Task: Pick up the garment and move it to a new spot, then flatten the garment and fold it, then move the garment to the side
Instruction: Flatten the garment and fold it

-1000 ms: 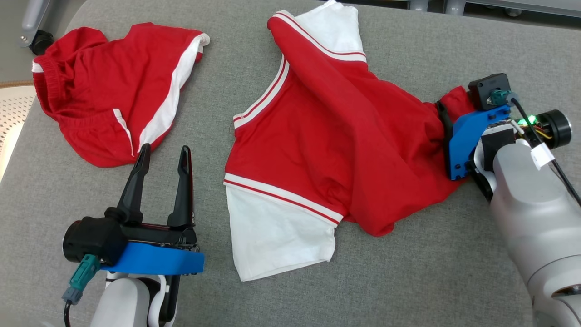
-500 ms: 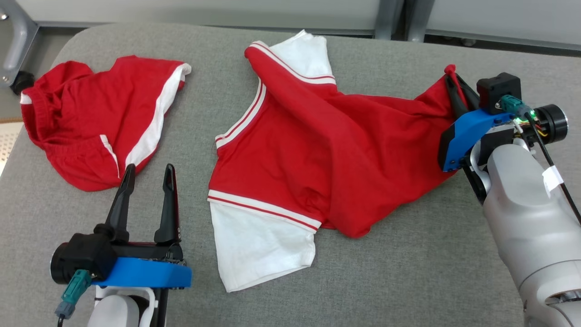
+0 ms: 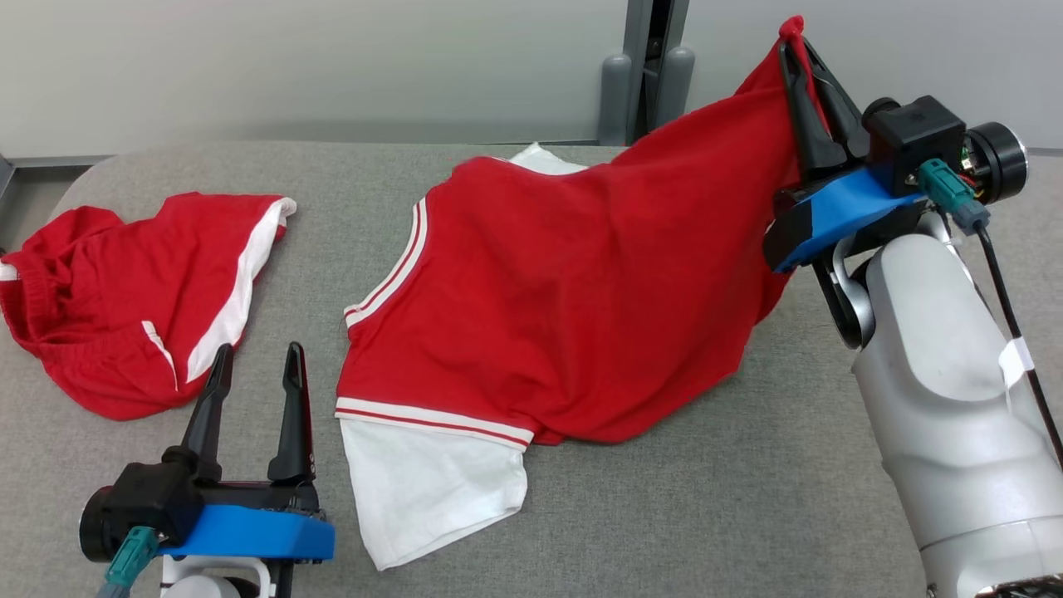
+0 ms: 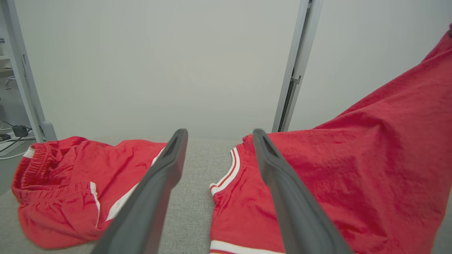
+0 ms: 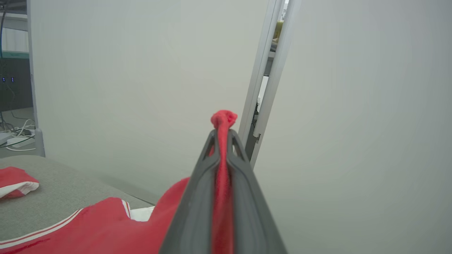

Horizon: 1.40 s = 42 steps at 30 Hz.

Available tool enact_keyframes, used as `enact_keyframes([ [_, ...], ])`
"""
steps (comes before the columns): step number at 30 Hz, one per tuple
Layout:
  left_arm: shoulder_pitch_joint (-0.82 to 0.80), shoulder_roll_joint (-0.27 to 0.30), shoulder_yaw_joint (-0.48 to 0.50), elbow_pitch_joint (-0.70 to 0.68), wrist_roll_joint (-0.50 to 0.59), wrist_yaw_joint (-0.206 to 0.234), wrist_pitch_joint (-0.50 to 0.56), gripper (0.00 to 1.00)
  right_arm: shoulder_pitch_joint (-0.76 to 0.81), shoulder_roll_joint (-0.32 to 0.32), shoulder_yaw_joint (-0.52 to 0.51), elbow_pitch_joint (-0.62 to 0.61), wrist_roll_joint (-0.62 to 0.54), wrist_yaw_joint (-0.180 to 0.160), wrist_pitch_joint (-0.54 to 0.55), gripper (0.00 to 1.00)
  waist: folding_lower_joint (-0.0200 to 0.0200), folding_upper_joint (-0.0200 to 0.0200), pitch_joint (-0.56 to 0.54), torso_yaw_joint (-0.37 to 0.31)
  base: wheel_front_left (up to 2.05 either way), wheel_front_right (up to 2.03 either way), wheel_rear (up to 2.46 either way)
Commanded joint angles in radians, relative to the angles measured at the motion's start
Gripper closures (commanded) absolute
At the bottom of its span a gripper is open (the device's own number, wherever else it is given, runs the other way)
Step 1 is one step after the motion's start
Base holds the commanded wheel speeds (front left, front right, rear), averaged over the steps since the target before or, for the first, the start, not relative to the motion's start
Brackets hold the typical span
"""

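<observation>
**Q:** What does the right pincer [image 3: 796, 43] hold?

**A:** Right pincer clenched on a bunched corner of the red shirt [image 3: 565, 291]; in the right wrist view a tuft of red cloth protrudes above the fingertips; the corner is held high above the grey bench [image 3: 681, 498], against the pale wall [image 3: 332, 66].

**Q:** Where does the shirt lie?

**A:** Centre of the bench; the cloth slopes from the raised corner at the robot's right down to the striped neckline and the near white sleeve [image 3: 423, 482], both resting on the bench; the far sleeve is mostly hidden behind the red body.

**Q:** And the left pincer [image 3: 257, 355]?

**A:** Released, fingers apart and gripping nothing; at the lower left of the head view, just beside the near sleeve, between the shirt and the red shorts [image 3: 108, 307]; shorts crumpled at the bench's left end, well apart from the right pincer.
</observation>
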Motion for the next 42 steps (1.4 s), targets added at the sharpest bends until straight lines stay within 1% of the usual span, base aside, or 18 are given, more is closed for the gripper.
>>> enact_keyframes([
  [1,0.010,0.003,0.007,0.001,0.004,-0.002,-0.003,0.00,0.020,0.004,0.005,-0.022,0.006,-0.001,-0.005,1.00,0.0002,-0.0001,-0.010,-0.009,0.00,0.00,0.00],
  [2,0.018,0.003,0.012,0.001,0.006,-0.004,-0.003,0.00,0.039,0.011,0.006,-0.089,0.014,-0.001,-0.001,1.00,0.0002,-0.0001,-0.016,-0.015,0.00,0.00,0.00],
  [4,0.022,0.003,0.017,-0.001,0.009,-0.004,-0.003,0.00,0.059,0.016,0.002,-0.158,0.014,-0.001,0.020,1.00,0.0002,-0.0001,-0.019,-0.021,0.00,0.00,0.00],
  [5,0.022,0.003,0.017,-0.001,0.009,-0.004,-0.003,0.00,0.059,0.016,0.002,-0.158,0.014,-0.001,0.020,1.00,0.0002,-0.0001,-0.019,-0.021,0.00,0.00,0.00],
  [6,0.023,0.003,0.022,-0.002,0.012,-0.005,-0.003,0.00,0.087,0.024,0.003,-0.227,0.004,-0.001,0.052,1.00,0.0002,-0.0001,-0.020,-0.027,0.00,0.00,0.00],
  [7,0.023,0.003,0.022,-0.002,0.012,-0.005,-0.003,0.00,0.087,0.024,0.003,-0.227,0.004,-0.001,0.052,1.00,0.0002,-0.0001,-0.020,-0.027,0.00,0.00,0.00],
  [11,0.024,0.003,0.027,-0.002,0.009,-0.006,-0.003,0.00,0.131,0.027,0.010,-0.343,0.006,-0.001,0.113,1.00,0.0002,-0.0001,-0.020,-0.035,0.00,0.00,0.00],
  [17,0.010,0.003,0.023,-0.005,-0.001,-0.007,-0.003,0.00,0.176,0.009,0.006,-0.442,0.009,-0.001,0.174,1.00,0.0002,-0.0001,-0.006,-0.039,0.00,0.00,0.00],
  [23,-0.004,0.003,0.017,-0.008,-0.005,-0.006,-0.003,0.00,0.187,-0.003,0.010,-0.488,0.014,-0.001,0.202,1.00,0.0002,-0.0001,0.013,-0.032,0.00,0.00,0.00],
  [26,-0.017,0.003,0.012,-0.010,-0.008,-0.007,-0.003,0.00,0.169,-0.011,0.011,-0.479,0.009,-0.001,0.203,1.00,0.0002,-0.0001,0.026,-0.023,0.00,0.00,0.00],
  [30,-0.034,0.003,0.000,-0.013,-0.014,-0.008,-0.003,0.00,0.116,-0.024,0.021,-0.427,0.001,-0.001,0.195,1.00,0.0002,-0.0001,0.054,-0.004,0.00,0.00,0.00],
  [36,-0.082,0.003,-0.041,-0.016,-0.029,-0.006,-0.003,0.00,-0.010,-0.046,0.034,-0.276,-0.021,-0.001,0.170,1.00,0.0002,-0.0001,0.113,0.052,0.00,0.00,0.00],
  [42,-0.139,0.003,-0.112,-0.022,-0.061,0.005,-0.003,0.00,-0.171,-0.072,0.055,-0.094,-0.057,-0.001,0.137,1.00,0.0002,-0.0001,0.187,0.140,0.00,0.00,0.00],
])
